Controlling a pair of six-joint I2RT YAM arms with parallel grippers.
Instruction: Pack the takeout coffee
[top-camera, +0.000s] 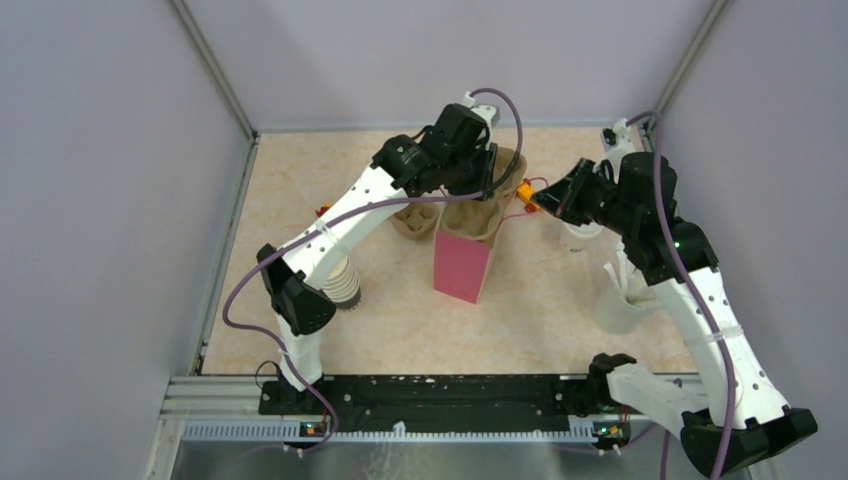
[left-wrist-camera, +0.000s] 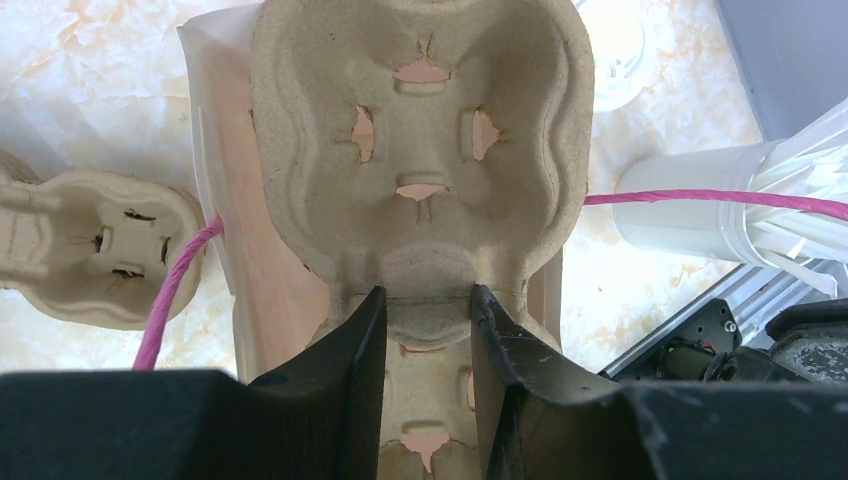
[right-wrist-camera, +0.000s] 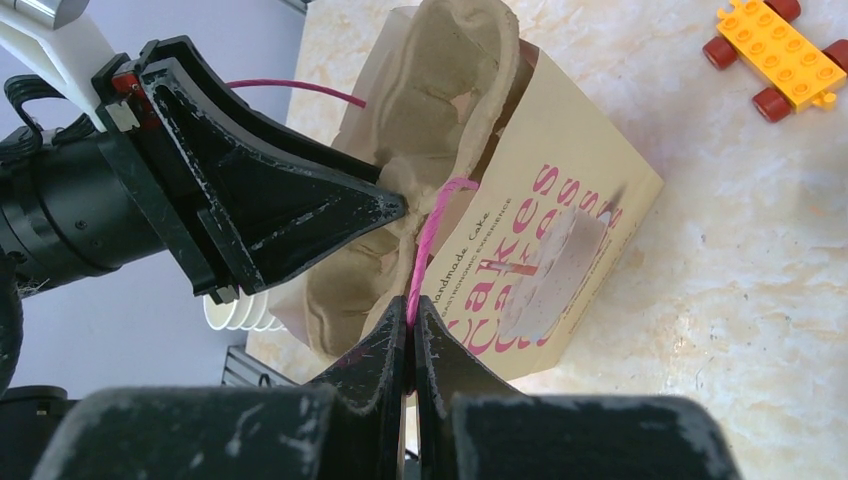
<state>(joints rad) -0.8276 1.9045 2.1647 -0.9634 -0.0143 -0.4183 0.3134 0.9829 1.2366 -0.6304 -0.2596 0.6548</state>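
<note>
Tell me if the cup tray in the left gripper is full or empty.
Empty: the cup tray in the left gripper shows bare wells, no cups.

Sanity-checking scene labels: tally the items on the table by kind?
Pulp cup carriers: 2 (second one beside the bag)
Paper bag: 1
Lidded coffee cup: 1
Nested cup stack: 1
Cup of white sticks: 1
Orange toy car: 1
Total: 7
Not counted: small orange bit, too small to tell.
</note>
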